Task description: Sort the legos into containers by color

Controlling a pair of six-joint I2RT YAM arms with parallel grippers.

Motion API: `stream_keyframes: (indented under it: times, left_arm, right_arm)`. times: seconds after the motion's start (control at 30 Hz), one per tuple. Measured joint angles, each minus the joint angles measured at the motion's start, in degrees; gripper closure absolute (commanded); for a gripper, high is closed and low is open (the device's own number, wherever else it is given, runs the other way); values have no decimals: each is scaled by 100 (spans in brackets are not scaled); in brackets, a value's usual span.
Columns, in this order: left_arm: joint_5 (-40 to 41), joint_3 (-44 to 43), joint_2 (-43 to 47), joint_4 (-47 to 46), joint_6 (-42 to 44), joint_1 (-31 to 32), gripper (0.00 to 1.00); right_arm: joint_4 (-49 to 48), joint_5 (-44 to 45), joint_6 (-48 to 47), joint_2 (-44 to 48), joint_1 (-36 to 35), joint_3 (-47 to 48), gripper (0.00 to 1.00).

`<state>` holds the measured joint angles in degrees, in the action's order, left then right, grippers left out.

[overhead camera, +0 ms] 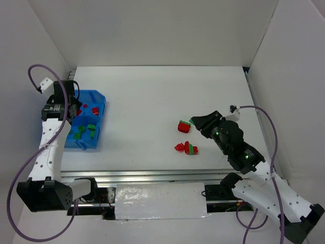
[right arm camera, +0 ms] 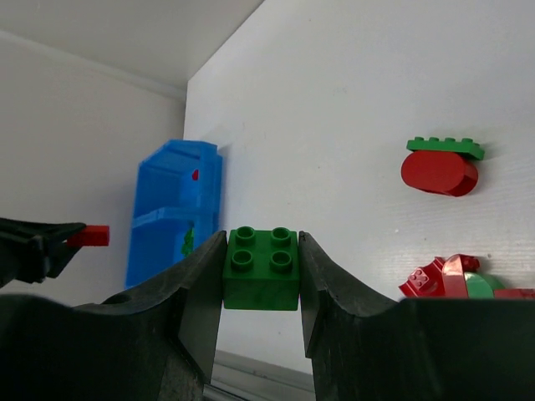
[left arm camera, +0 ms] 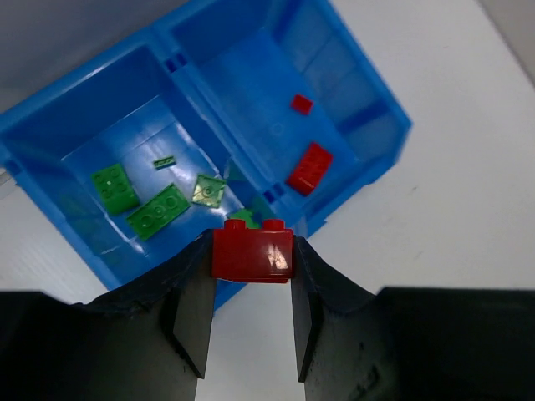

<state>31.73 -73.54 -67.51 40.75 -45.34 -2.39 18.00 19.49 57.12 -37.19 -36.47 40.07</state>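
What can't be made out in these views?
- Top view: the green brick in the right gripper shows only a sliver; the gripper covers it.
- Left wrist view: a green piece in the bin sits mostly behind the held red brick.
- Right wrist view: the loose pile is cut by the right edge and a finger; the bin's wall hides most contents.
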Motion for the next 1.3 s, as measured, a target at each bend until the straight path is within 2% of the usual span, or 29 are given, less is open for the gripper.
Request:
stream_keyframes:
  times: [0.1, 0.23, 0.4, 0.57, 0.83, 1.3]
  left_arm:
    - [-260, 225, -107, 63, 2, -402, 100]
    - [-492, 20, -595, 4, 4, -542, 100]
    - [-761, -422, -1526, -564, -22, -706, 100]
    - [-833, -522, -2087, -1051, -55, -811, 100]
    - [-942, -822, -2393, -1464, -131, -966, 100]
    - [-1071, -938, -2712, -1419, -87, -1086, 100]
  right_arm:
    - [-33, -225, -199, 63, 0, 0, 100]
    - [-140, -588, -468, 26, 0, 0, 100]
    - [-385, -1165, -767, -105, 0, -39, 100]
    - [-474, -1532, -953, -142, 0, -129, 100]
    - [-479, -1823, -1121, -98, 0, -131, 100]
    - [-476, -2037, -1207, 72, 0, -131, 100]
